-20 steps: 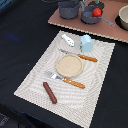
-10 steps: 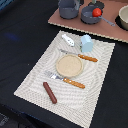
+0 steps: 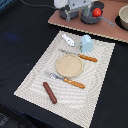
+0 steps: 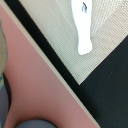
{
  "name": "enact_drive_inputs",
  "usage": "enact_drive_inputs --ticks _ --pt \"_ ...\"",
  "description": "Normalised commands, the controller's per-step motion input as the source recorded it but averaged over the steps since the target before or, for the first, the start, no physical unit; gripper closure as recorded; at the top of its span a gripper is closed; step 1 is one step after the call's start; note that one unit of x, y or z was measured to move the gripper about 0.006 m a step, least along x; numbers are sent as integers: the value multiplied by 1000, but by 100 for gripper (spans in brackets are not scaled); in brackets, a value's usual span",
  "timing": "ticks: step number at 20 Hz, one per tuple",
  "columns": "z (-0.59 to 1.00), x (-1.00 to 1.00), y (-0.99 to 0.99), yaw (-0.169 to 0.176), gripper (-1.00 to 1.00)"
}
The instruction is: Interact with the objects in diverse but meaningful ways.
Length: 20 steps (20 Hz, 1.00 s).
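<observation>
Where the striped mat point(image 3: 70, 70) ends, bare black table point(image 3: 25, 35) runs wide along the exterior view's left and near edge, so there is plenty of free room there. On the mat sit the plate point(image 3: 69, 65) at the centre, a knife point(image 3: 80, 56) just behind it, a fork point(image 3: 66, 80) just in front, the sausage point(image 3: 49, 92) alone near the front corner, and the bottle point(image 3: 67, 40) and cup point(image 3: 87, 43) near the far edge, a little apart. Beyond that edge lies a pink board point(image 3: 75, 21) carrying the saucepan point(image 3: 95, 14) with the tomato point(image 3: 96, 12) in it. The arm point(image 3: 75, 5) hangs over the board's far side; its gripper is in sight, wide open. From the wrist, the bottle point(image 4: 83, 25) lies on the mat near the mat's corner.
</observation>
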Motion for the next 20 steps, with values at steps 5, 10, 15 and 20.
enact_drive_inputs --ticks 5,10,15,20 --pt "-363 -365 -14 55 -100" --pt "-450 -343 -82 65 -100" --pt "-525 -303 -10 67 -100" --pt "-553 -321 -21 54 -100"
